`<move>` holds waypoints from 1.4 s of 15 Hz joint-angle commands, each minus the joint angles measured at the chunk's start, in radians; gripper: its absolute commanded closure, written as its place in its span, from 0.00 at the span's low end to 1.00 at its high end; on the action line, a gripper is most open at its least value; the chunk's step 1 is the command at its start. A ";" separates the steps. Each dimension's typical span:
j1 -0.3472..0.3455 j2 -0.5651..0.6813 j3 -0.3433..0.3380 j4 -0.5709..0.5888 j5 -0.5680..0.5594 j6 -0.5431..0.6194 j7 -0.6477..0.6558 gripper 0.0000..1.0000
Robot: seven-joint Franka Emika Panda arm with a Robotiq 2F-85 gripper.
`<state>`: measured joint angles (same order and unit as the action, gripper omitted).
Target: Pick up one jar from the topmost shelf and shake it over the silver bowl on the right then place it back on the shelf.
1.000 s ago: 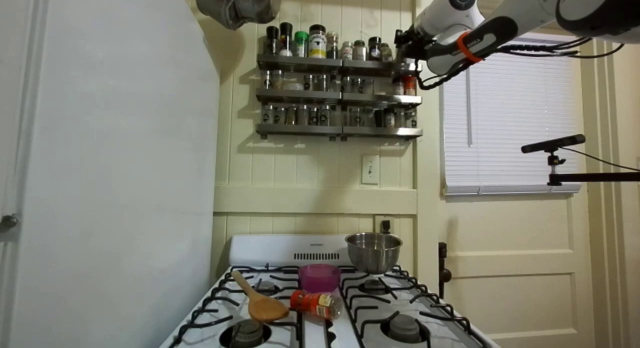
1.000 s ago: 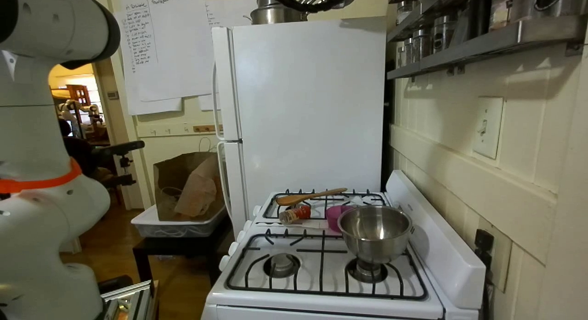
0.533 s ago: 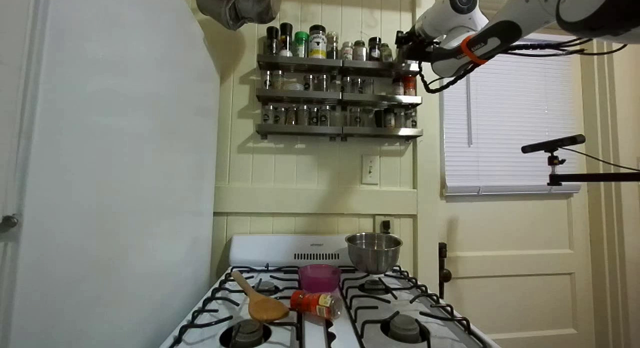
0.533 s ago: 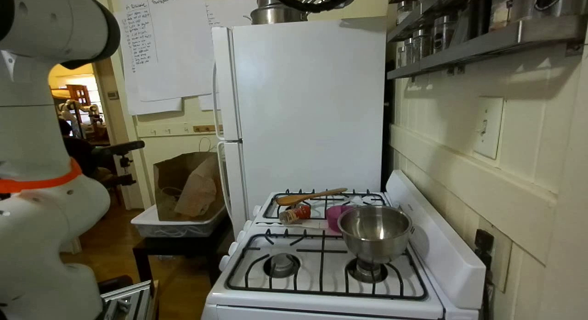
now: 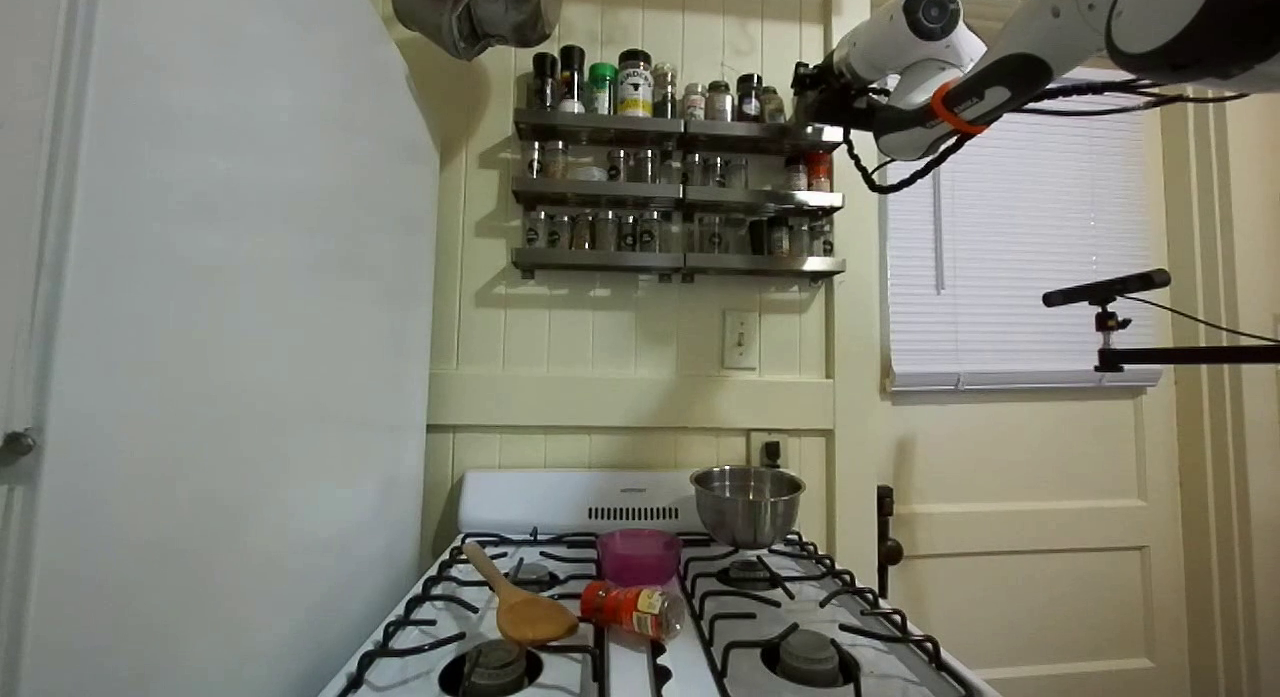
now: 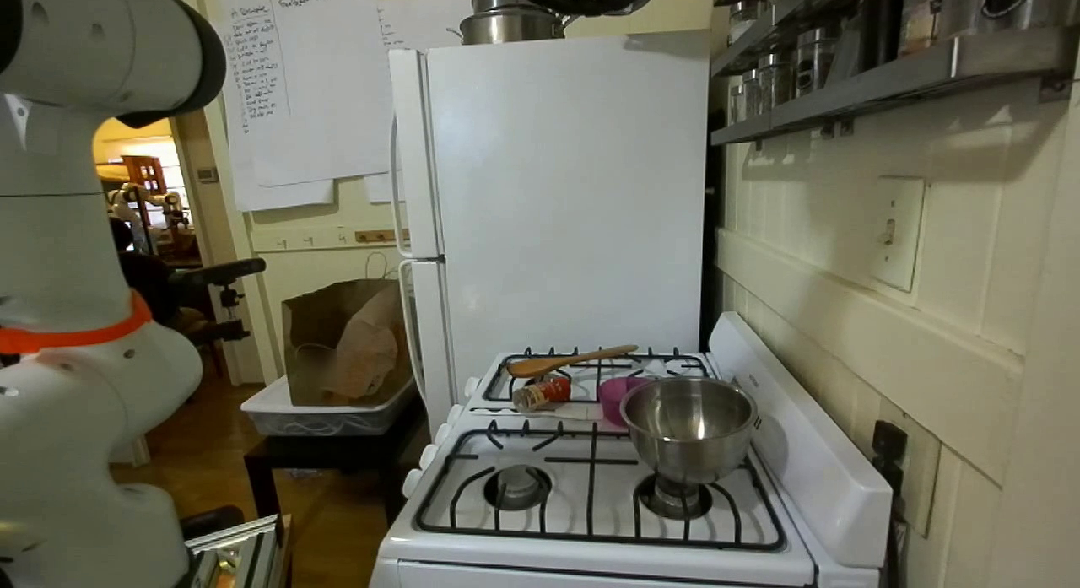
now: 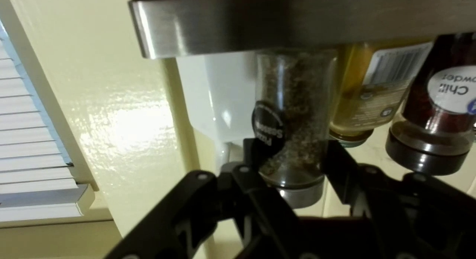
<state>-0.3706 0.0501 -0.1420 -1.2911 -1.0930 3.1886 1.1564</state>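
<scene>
Your gripper (image 7: 292, 153) grasps a spice jar (image 7: 306, 99), with its black fingers (image 7: 340, 168) against both sides near the silver cap; you can pick out a round black label on that jar, lettered upside down in the wrist view like its neighbour's, so it stands upright between the fingers; the steel front of the topmost shelf (image 7: 208, 28) hides the jar's base, so you cannot tell whether it is lifted; just beside your gripper you have a yellow bottle (image 7: 357, 103) on one side and a white container (image 7: 230, 95) on the other, partly behind the jar; past the bottle comes a Chili Powder jar (image 7: 431, 114), with further jars (image 5: 635, 87) along the same shelf in an exterior view. Below your gripper run the two lower tiers (image 5: 765, 199); well below those, in both exterior views, the silver bowl (image 5: 748, 512) stands above a back burner of the stove (image 6: 523, 550); next to it, farther from the gripper, you see a pink container (image 5: 638, 559), then a red-labelled bottle (image 5: 632, 609) lying on its side near a wooden spoon (image 5: 535, 619); beyond the stove stands a white fridge (image 6: 565, 200).
</scene>
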 commanded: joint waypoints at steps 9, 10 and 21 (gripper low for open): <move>0.015 0.089 -0.032 0.123 -0.131 0.027 0.147 0.77; 0.016 0.087 -0.031 0.115 -0.135 0.023 0.145 0.77; 0.036 -0.048 0.053 -0.082 -0.033 -0.083 0.009 0.00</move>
<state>-0.3537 0.0697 -0.1193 -1.2850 -1.1723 3.1648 1.2213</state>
